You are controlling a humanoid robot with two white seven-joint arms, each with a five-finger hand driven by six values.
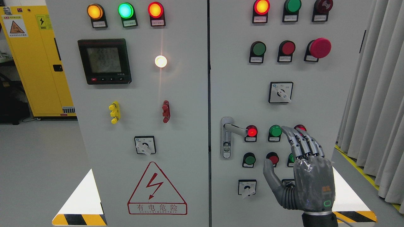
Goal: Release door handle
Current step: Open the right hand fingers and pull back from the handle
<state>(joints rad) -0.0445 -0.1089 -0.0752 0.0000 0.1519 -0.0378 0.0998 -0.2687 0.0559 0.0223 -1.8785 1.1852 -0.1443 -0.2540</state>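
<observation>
- The door handle point(234, 128), a grey metal lever on a rounded plate with a keyhole below, is mounted at the left edge of the right cabinet door point(334, 94) and is left untouched.
- The right hand point(307, 171), dark grey and glossy, is held up well right of it, fingers point(300, 142) extended and thumb spread, nothing gripped.
- A couple of round buttons are partly covered by it; contact probably isn't made, hard to tell.
- A red lamp point(251, 131) is seen just beside the lever tip.
</observation>
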